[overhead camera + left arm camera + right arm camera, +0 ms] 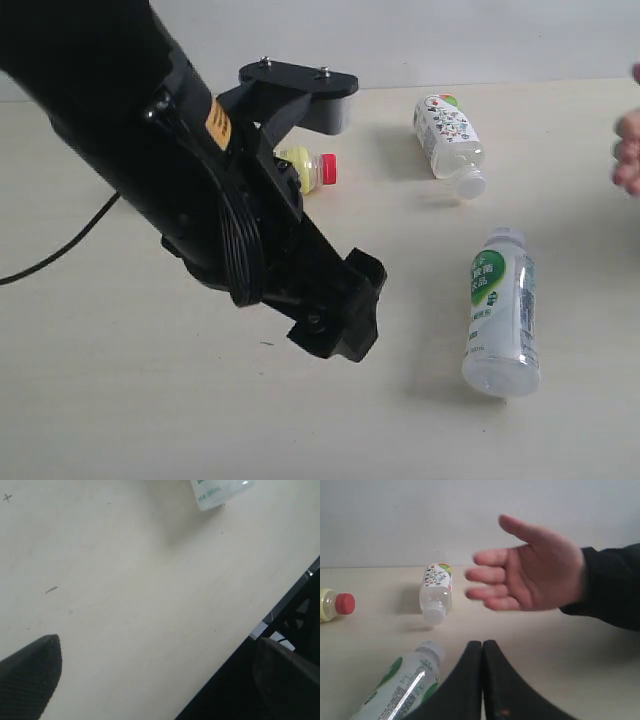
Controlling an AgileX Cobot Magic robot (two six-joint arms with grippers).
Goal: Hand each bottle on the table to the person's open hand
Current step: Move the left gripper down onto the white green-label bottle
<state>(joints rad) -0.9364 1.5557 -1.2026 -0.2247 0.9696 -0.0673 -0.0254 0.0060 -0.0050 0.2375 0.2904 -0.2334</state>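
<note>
Wide apart stood the fingers of the left gripper (157, 652), with nothing between them but bare table (125, 580) and its edge. In the exterior view its black left arm (150, 130) slanted down from the upper left toward the middle, over open tabletop. Just to the right of it, not touching, lay the near whitish bottle (500, 310) on its side, its long axis running almost straight away from the camera, white cap at the far end and clear base nearest; only the bottle's near end showed in the left wrist view. Farther back lay the far whitish bottle (448, 135), also on its side, its axis slanted so that the white cap pointed toward the near right. The yellow bottle (305, 168) lay behind the arm, partly hidden by it, its long axis across the view and its red cap pointing right. A dark cable (60, 240) trailed over the table on the left. The right gripper (482, 650) had its two black fingers pressed flat together and held nothing. Beyond it the person's hand (535, 575) hung open above the table, empty, fingers spread and slightly blurred, reaching in from a dark sleeve (612, 587), well clear of all three bottles.
</note>
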